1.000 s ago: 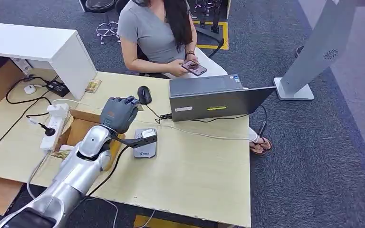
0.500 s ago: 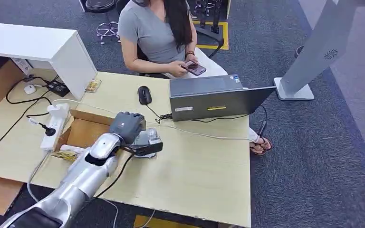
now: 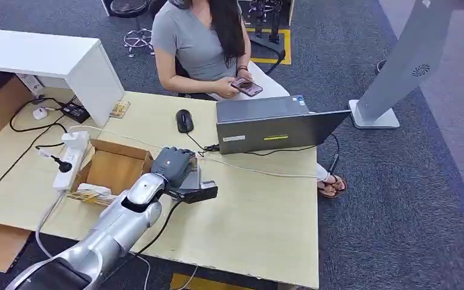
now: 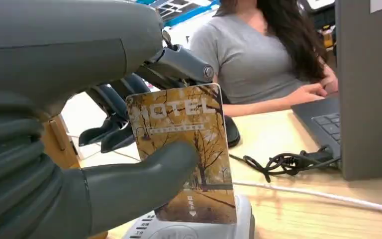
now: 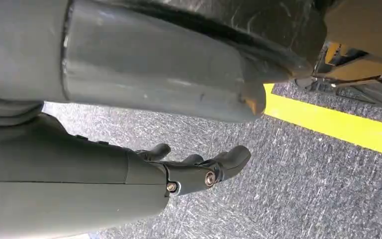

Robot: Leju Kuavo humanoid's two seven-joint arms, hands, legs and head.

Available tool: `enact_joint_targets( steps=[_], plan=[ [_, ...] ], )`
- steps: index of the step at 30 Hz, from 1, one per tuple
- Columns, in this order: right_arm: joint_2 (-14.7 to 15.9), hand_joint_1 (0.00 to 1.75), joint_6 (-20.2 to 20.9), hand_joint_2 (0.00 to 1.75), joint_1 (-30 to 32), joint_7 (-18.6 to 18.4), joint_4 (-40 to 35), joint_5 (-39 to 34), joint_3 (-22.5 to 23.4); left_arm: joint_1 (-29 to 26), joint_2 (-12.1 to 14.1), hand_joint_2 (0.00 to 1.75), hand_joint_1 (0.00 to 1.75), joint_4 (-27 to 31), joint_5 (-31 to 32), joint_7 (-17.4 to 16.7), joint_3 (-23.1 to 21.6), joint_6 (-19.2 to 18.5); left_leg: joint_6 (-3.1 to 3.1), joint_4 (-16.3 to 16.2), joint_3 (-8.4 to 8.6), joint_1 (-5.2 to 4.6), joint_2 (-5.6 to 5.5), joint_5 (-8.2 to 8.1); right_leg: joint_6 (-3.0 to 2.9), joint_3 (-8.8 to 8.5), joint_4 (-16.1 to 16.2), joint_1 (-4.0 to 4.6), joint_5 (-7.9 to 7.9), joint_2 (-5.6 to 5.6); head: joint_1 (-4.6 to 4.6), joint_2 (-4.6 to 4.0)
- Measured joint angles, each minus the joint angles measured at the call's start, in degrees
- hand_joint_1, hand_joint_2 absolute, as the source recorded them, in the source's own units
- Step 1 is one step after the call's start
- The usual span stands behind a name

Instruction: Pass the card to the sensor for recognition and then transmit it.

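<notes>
My left hand (image 3: 172, 165) hangs over the middle of the wooden table (image 3: 260, 211), covering most of the grey card sensor (image 3: 196, 177). In the left wrist view the thumb (image 4: 139, 184) and fingers pinch a yellow-brown hotel card (image 4: 181, 144). The card stands upright, and its lower edge is at the sensor's (image 4: 199, 230) top face. My right hand (image 5: 199, 169) hangs over dark carpet, its fingers apart and holding nothing.
An open cardboard box (image 3: 115, 166) sits just left of the hand, with a power strip (image 3: 69, 151) beyond it. A laptop (image 3: 272, 124), a mouse (image 3: 183, 121) and cables lie behind. A seated person (image 3: 202, 42) holds a phone across the table.
My left hand has moved down to the sensor, which it now mostly hides. The card stays in its grip.
</notes>
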State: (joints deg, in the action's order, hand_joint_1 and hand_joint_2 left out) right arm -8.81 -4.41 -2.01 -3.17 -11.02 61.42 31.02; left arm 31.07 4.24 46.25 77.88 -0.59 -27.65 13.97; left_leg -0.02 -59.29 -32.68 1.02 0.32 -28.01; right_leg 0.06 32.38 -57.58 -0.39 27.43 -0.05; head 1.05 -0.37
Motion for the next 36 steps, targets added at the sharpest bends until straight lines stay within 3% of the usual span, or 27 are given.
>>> enact_joint_targets(
  steps=[21,23,24,26,30,36],
  plan=[
    [0.0,0.0,0.0,0.0,0.0,0.0,0.0,0.0,0.1,0.9,0.0,1.75,1.75,-1.2,-0.2,0.0,-0.9,0.0,0.04,0.0,0.06,-0.02,-0.01,0.03,0.06,-0.08,0.0,0.0,-0.04,-0.02,0.0,0.0],
    [0.0,0.0,0.0,0.0,0.0,0.0,0.0,0.3,0.1,1.2,0.4,1.75,1.75,-1.2,0.6,-3.2,-0.9,3.6,0.07,0.0,0.04,0.0,-0.02,0.12,0.03,-0.07,0.0,0.01,-0.07,-0.03,0.0,0.0],
    [0.0,0.0,0.0,0.0,0.0,0.0,0.0,0.5,0.1,1.3,1.0,1.75,1.75,-0.9,0.1,-4.7,-0.9,8.2,0.04,0.0,0.0,0.03,0.03,0.14,-0.06,0.01,0.0,0.02,-0.14,0.0,-0.04,0.0],
    [0.0,0.0,0.0,0.0,0.0,0.0,0.0,0.8,0.1,3.0,3.3,1.75,1.75,1.4,-1.9,-3.4,-0.2,14.0,-0.05,0.0,-0.16,0.09,0.11,0.21,-0.1,0.22,0.0,0.06,-0.26,0.11,0.0,0.0],
    [0.0,0.0,0.0,0.0,0.1,-0.2,0.0,1.1,0.1,5.8,5.6,1.75,1.75,4.5,-1.5,-2.1,2.4,13.3,-0.08,0.0,-0.15,0.09,0.01,0.24,-0.09,0.2,0.0,0.05,-0.25,0.01,0.02,0.0],
    [0.0,0.0,0.0,0.0,0.0,-0.2,0.0,1.1,0.1,5.7,6.1,1.75,1.75,6.4,-0.6,-2.1,2.8,13.6,-0.08,0.0,-0.22,0.08,0.02,0.25,-0.09,0.21,0.0,0.05,-0.25,0.0,0.02,0.0]
  ],
)
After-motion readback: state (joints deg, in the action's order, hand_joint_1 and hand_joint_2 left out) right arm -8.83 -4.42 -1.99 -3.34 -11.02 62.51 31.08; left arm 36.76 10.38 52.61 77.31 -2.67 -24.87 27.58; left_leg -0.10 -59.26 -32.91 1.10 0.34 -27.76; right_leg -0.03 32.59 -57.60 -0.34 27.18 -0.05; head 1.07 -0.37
